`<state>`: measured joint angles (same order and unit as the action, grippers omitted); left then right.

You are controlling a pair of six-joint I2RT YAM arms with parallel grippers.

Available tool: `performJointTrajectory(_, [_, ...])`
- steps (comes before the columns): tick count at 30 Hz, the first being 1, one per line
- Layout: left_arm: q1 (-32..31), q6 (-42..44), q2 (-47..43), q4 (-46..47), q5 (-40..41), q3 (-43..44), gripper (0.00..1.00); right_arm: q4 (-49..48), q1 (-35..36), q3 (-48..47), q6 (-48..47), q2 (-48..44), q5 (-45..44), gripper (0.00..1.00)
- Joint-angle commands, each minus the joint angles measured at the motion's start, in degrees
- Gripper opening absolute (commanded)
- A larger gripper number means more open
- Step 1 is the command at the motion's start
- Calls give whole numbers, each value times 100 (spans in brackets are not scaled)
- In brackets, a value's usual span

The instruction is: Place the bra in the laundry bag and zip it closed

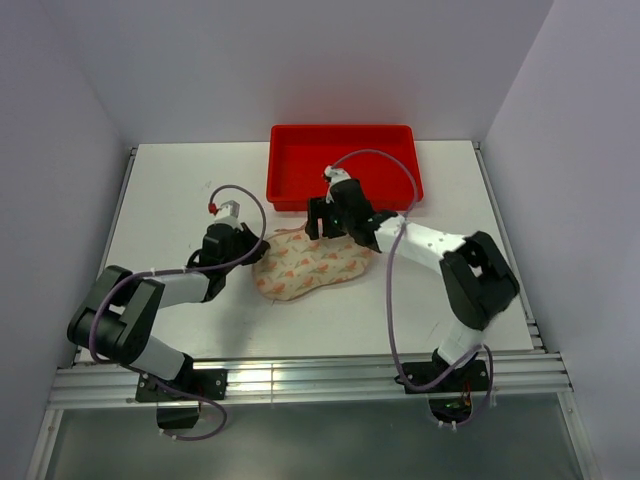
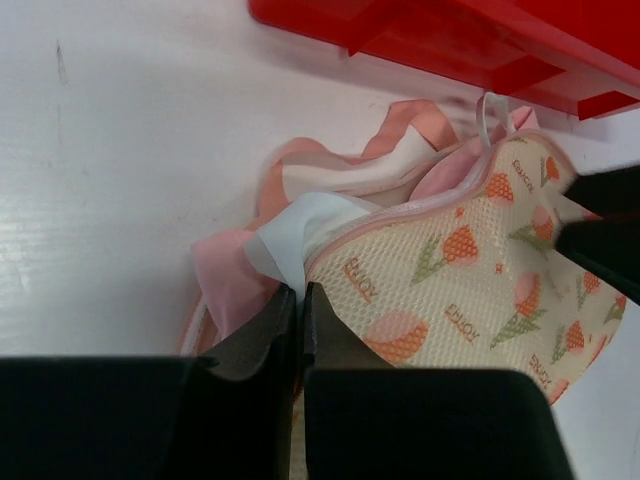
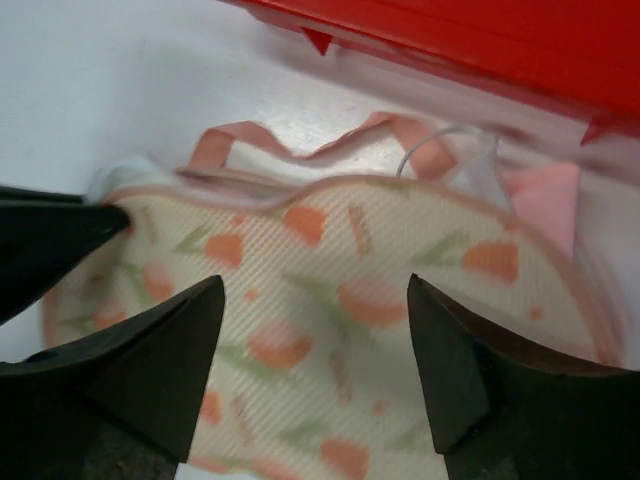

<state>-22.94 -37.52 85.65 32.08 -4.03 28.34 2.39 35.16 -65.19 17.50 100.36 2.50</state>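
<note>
The laundry bag, a cream mesh pouch with orange tulip prints and pink edging, lies flat mid-table in front of the red tray. Pink and white bra fabric spills from the bag's open left end, and a pink strap loops along its far rim. My left gripper sits at that left end, its jaws pressed together on the bag's rim where the fabric comes out. My right gripper hovers open over the bag's printed top, fingers wide apart, holding nothing.
The red tray stands just behind the bag, its near wall close to the strap. White walls enclose the table on three sides. A metal rail runs along the near edge by the arm bases.
</note>
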Motion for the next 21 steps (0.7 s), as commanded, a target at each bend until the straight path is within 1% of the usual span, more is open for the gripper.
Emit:
performJointTrajectory(1, [26, -493, 162, 413, 26, -197, 6, -430, 289, 558, 928, -1207, -407, 82])
performJointTrajectory(2, [26, -641, 189, 448, 8, -232, 5, -633, 368, 847, 1131, -1429, -417, 84])
performJointTrajectory(3, [26, -712, 207, 475, -1, -310, 5, -870, 447, 1468, 1325, -1683, -417, 86])
performJointTrajectory(4, [26, -774, 250, 519, -1, -346, 4, -1333, 535, 1770, 1518, -2138, -348, 89])
performJointTrajectory(5, [26, -888, 286, 536, 8, -390, 4, -1512, 727, 2069, 1894, -2317, -295, 90])
performJointTrajectory(6, [26, -950, 295, 563, 25, -469, 3, -1679, 816, 2576, 2089, -2484, -286, 90])
performJointTrajectory(7, [26, -994, 347, 641, 43, -504, 3, -2011, 922, 2799, 2283, -2686, -277, 91])
performJointTrajectory(8, [26, -1073, 382, 659, 78, -531, 3, -2128, 1106, 3166, 2606, -2740, -146, 91])
performJointTrajectory(9, [26, -1100, 409, 668, 87, -548, 3, -2242, 1177, 3327, 2749, -2767, -127, 91])
performJointTrajectory(12, [18, -1065, 418, 660, 235, -549, 6, -2796, 1344, 3784, 3268, -2592, -66, 92])
performJointTrajectory(15, [9, -995, 278, 581, 367, -592, 7, -3516, 1345, 4100, 3804, -2171, 144, 92])
performJointTrajectory(21, [-9, -898, 277, 651, 368, -680, 8, -4615, 1423, 3935, 4411, -1134, 444, 94])
